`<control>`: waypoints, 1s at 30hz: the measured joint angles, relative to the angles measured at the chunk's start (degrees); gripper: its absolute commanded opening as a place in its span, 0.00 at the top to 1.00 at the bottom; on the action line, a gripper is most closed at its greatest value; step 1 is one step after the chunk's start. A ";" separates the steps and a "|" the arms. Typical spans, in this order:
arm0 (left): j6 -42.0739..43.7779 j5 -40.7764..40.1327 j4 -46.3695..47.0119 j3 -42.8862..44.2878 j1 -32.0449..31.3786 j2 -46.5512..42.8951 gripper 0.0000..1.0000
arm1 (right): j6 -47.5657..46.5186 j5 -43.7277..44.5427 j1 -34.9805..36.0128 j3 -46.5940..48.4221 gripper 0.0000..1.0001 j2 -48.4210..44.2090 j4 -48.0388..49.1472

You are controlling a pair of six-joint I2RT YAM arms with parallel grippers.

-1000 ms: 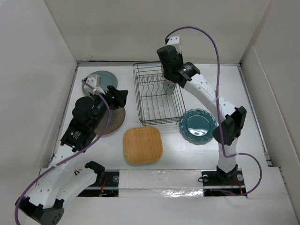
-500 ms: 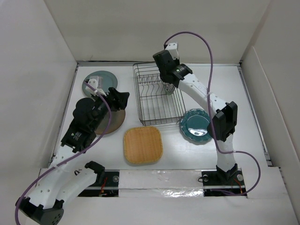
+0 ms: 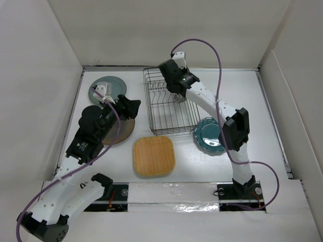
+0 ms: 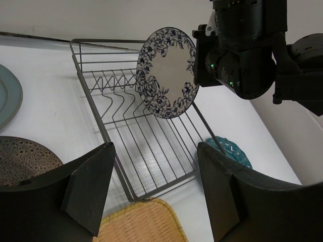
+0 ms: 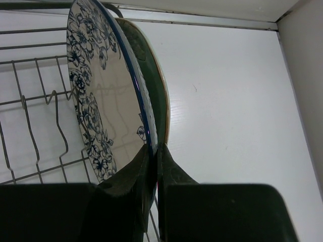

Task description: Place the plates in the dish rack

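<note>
Right claw [image 5: 154, 154] grips the floral-rimmed plate [image 5: 98, 96] upright over the dish rack [image 3: 169, 113]; left claw [image 4: 154, 169] is released, empty.

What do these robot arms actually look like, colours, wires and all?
The left arm and right arm are chunky white tubes joined by rounded black housings, each trailing a loose purple cable. The left claw and right claw are black, with two flat, blocky fingers. Tiny green lights glow near the right claw.
</note>
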 measured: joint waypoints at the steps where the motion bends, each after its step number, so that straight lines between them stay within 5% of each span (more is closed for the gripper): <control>1: 0.00 0.02 0.07 -0.02 0.00 0.00 0.36 | 0.15 0.07 0.02 0.00 0.92 0.15 0.00; 12: 0.00 0.35 0.11 -0.04 0.00 0.83 0.36 | 0.48 0.33 1.75 4.79 0.43 0.50 0.44; 18: 0.00 1.25 0.09 -0.04 0.00 1.38 0.36 | 2.32 -5.51 0.11 2.47 0.40 -4.50 1.66; 20: 0.00 1.51 0.09 -0.04 0.00 1.29 0.37 | 3.52 -7.93 -1.03 -5.95 0.51 -11.50 4.66; 21: 0.00 1.64 0.09 -0.04 0.00 1.20 0.37 | 4.26 -9.09 -1.66 -12.20 0.88 -16.50 7.04; 22: 0.00 1.73 0.09 -0.04 0.00 1.07 0.38 | 5.16 -10.49 -2.45 -18.62 1.00 -22.25 8.79; 27: 0.00 2.29 0.11 -0.04 0.00 0.39 0.40 | 14.62 -17.68 -8.79 -55.39 0.96 -56.35 20.68; 29: -0.02 2.40 0.11 -0.04 0.00 0.31 0.40 | 19.54 -19.50 -11.80 -67.71 0.80 -67.93 22.34; 30: -0.02 2.49 0.11 -0.04 0.00 0.31 0.40 | 21.90 -20.57 -13.33 -73.37 0.52 -72.72 22.32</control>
